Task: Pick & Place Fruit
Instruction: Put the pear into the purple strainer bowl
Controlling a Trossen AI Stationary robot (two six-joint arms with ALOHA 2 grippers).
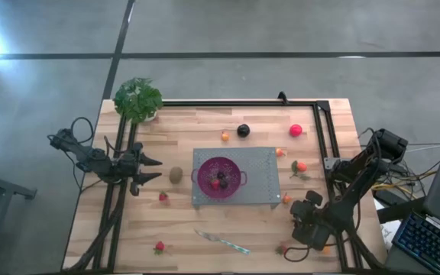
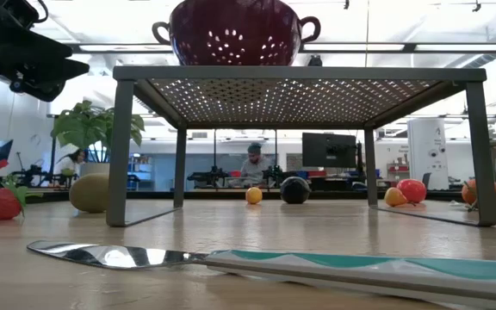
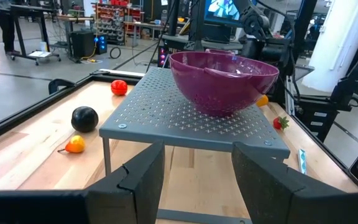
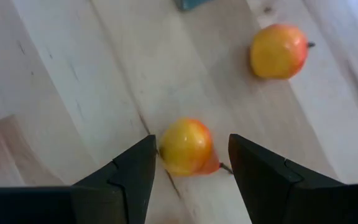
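Small toy fruits lie scattered on the wooden table: a dark plum, a pink-red ball, a kiwi, strawberries and small orange pieces. My right gripper is open near the table's near right corner and points steeply down. Its fingers stand either side of a yellow-orange fruit lying on the wood, and a second such fruit lies beyond it. My left gripper waits open at the table's left, aimed level at the rack.
A purple colander with a couple of fruits in it stands on a grey perforated rack at mid-table. A knife lies near the front edge and a leafy plant stands at the far left corner. A black frame borders the table.
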